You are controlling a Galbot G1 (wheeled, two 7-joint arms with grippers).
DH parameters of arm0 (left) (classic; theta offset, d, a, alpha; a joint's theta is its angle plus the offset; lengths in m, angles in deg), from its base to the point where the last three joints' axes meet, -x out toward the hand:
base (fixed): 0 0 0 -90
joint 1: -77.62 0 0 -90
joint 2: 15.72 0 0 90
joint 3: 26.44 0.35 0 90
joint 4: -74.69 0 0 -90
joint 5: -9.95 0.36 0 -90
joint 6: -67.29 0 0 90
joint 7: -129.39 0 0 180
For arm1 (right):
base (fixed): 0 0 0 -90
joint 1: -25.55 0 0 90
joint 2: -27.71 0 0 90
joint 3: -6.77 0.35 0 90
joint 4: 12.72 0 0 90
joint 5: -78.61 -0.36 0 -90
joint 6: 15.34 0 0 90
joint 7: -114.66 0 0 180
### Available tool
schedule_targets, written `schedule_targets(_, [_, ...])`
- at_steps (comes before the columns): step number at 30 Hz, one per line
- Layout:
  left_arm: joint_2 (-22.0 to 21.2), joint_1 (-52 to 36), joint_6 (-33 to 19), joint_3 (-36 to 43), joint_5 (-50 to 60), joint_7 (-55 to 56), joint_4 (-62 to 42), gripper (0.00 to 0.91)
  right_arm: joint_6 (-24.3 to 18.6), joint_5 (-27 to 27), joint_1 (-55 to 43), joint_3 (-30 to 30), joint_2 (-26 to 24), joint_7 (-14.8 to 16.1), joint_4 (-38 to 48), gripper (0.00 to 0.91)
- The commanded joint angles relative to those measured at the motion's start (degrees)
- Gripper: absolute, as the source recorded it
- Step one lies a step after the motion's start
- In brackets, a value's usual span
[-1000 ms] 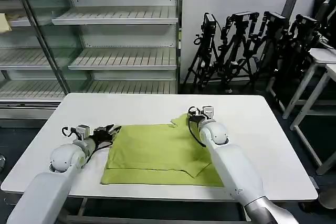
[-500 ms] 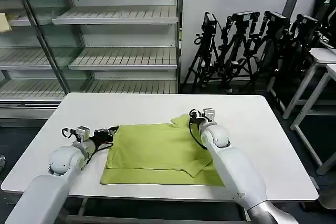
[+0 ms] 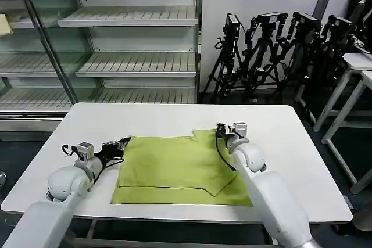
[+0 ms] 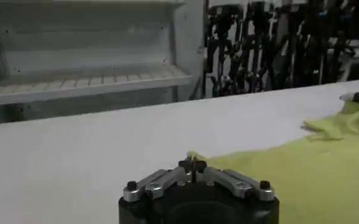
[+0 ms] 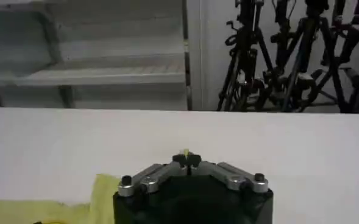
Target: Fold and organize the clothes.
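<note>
1. The T-shirt (image 3: 177, 166) lay partly folded on the white table (image 3: 302, 161), roughly in the middle and nearer the front edge, with a folded upper layer resting on a wider lower layer.
2. The left gripper (image 3: 123, 142) was raised a little above the table at the shirt's far left corner. In the left wrist view its fingers (image 4: 192, 164) were pressed together on a small bit of the yellow-green cloth (image 4: 301, 176) (only a sliver showed between the tips).
3. The right gripper (image 3: 219, 128) was at the shirt's far right corner, raised a little above the table surface. In the right wrist view the right gripper (image 5: 186, 160) was likewise closed, with a speck of yellow-green fabric pinched at the tips, and a strip of the shirt (image 5: 75, 204) lay beside it on the table.
4. Both arms reached in from the near side, one at each far corner of the shirt, well apart from each other.
5. Behind the table stood empty metal shelves (image 3: 133, 56) and a cluster of black tripods (image 3: 279, 50) against the wall.
</note>
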Motion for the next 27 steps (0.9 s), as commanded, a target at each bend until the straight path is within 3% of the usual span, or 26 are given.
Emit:
schedule_targets(1, [-2.47, 10.33, -1.96, -5.3, 0.27, 0.23, 8.33, 0.02, 1.06, -1.48, 11.93, 3.51, -5.09, -1.57, -18.07, 0.0])
schedule_targets(7, [-3.41, 14.16, -3.13, -8.5, 1.56, -0.21, 11.12, 0.02, -0.43, -1.28, 18.6, 5.63, -5.46, -1.1, -23.23, 0.0])
schedule_targets(27, [-2.27, 23.09, -3.32, -11.44, 5.43, 0.39, 15.82, 0.02, -1.89, 0.14, 24.56, 7.45, -6.26, -1.08, -26.91, 0.0])
